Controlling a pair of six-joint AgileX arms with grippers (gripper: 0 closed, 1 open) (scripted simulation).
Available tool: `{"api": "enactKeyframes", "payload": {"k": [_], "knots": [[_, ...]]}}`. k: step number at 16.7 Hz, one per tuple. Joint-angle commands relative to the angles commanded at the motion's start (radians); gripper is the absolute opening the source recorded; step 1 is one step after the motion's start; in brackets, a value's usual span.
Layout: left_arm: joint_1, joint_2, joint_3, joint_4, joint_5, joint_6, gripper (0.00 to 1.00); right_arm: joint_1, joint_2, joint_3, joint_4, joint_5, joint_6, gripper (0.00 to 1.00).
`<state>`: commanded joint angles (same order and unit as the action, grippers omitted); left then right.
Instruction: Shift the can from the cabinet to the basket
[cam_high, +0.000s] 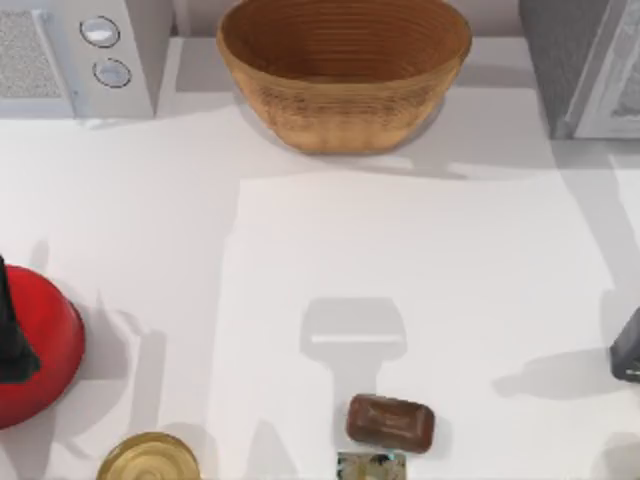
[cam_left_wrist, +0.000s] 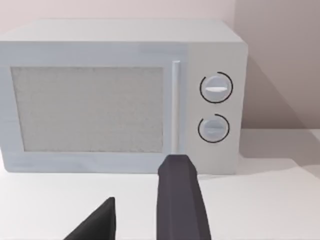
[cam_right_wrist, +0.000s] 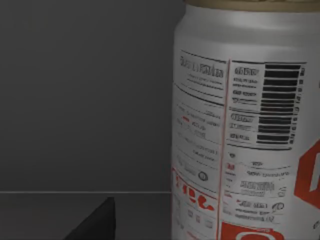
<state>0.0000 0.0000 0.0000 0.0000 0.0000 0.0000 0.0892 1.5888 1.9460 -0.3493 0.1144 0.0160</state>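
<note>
Right wrist view: can (cam_right_wrist: 245, 125) upright, close before right claw; grip state unclear.

Top view: overhead, looking straight down on table (cam_high: 420, 260), basket (cam_high: 345, 70) at far edge, microwave (cam_high: 85, 55) in far left corner. Left wrist view: low, level, faces microwave (cam_left_wrist: 120, 97) front at moderate range; shares it with top view. Right wrist view: very near can (cam_right_wrist: 245, 125), dark cabinet wall (cam_right_wrist: 85, 95) behind.
</note>
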Motion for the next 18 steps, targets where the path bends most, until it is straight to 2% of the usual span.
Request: {"api": "enactKeyframes", "payload": {"k": [4,13,18], "knots": [[0.000,0.000,0.000,0.000,0.000,0.000,1.00,0.003,0.010,0.010,-0.003,0.002,0.000,1.00],[0.000,0.000,0.000,0.000,0.000,0.000,1.00,-0.017,0.238,0.285,-0.047,-0.014,0.000,1.00],[0.000,0.000,0.000,0.000,0.000,0.000,1.00,-0.019,0.258,0.309,-0.051,-0.015,0.000,1.00]]}}
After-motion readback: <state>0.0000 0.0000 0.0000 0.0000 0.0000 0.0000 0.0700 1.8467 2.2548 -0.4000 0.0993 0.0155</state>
